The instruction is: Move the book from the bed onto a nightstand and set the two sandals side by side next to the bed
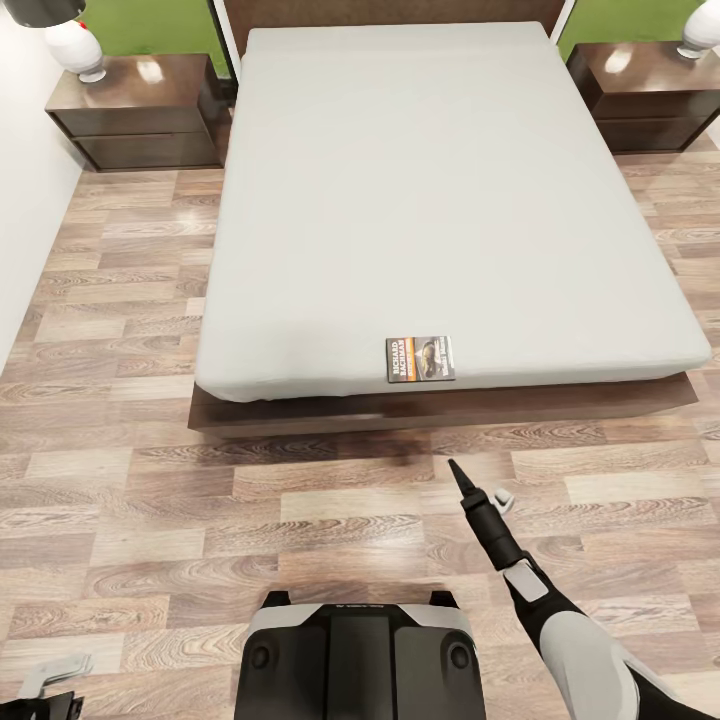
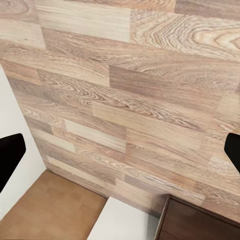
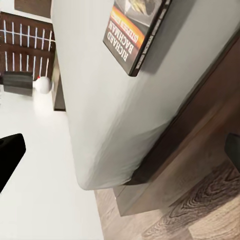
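The paperback book [image 1: 421, 358] lies flat on the grey-white mattress of the bed [image 1: 440, 190], very close to the foot edge and a little toward the left half of it. Its cover shows an orange band and white letters "RICHARD". In the right wrist view the same book [image 3: 136, 31] sits just above the rounded edge of the mattress [image 3: 115, 125], and the dark wooden platform frame [image 3: 200, 125] is under it.

The right gripper [image 1: 480, 492] is stretched forward over the wood-plank floor [image 1: 130, 480], near the foot of the bed and a bit to the right of the book, not touching it. Its two fingers stand apart. The left gripper [image 1: 50, 675] is low at the robot's left side; its dark fingertips [image 2: 10, 155] are far apart, with only floor planks between them.

One dark brown nightstand [image 1: 135, 115] stands at each side of the headboard, the other nightstand [image 1: 650, 95] on the right. A white lamp base [image 1: 75, 45] rests on the left one.
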### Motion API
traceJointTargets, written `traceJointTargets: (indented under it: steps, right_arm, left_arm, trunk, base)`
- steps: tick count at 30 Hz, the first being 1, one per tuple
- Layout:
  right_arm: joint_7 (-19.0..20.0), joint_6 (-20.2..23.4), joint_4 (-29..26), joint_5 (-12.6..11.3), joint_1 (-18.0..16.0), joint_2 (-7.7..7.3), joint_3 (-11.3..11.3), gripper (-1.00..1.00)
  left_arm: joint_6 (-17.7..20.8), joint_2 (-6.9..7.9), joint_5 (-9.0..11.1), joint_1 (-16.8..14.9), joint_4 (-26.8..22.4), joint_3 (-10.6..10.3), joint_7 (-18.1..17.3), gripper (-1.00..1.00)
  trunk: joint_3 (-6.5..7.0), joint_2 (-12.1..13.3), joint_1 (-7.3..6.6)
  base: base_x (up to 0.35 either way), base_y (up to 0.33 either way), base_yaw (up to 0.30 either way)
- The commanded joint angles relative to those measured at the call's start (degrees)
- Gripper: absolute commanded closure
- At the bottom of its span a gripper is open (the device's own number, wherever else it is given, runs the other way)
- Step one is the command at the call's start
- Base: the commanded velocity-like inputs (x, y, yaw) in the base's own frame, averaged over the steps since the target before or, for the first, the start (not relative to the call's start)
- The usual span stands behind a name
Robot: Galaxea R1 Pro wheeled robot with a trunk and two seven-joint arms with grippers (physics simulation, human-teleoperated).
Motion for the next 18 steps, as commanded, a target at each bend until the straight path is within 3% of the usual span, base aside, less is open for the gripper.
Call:
traceJointTargets:
  steps: [1, 10, 18]
  right_arm:
    - [0.1, -0.2, 0.0, -0.4, 0.0, 0.01, 0.2, -1.0]
    - [0.3, 0.1, 0.1, -0.8, -0.3, 0.22, 0.3, -1.0]
    - [0.4, 2.2, 0.0, -0.8, -1.0, 0.35, 0.3, -1.0]
  left_arm:
    - [0.2, -0.05, -0.6, 0.0, -0.1, 0.5, 0.0, -1.0]
    - [0.2, -0.05, -0.6, 0.0, -0.1, 0.4, 5.1, -1.0]
    - [0.2, 0.33, -0.6, 0.0, -0.1, 0.3, 6.1, -1.0]
  trunk:
    - [-0.06, -0.1, 0.03]
    - [-0.06, -0.1, 0.03]
    - [-0.06, -0.1, 0.03]
  base:
    - [0.0, 0.0, 0.0]
    - [0.0, 0.0, 0.0]
    - [0.0, 0.0, 0.0]
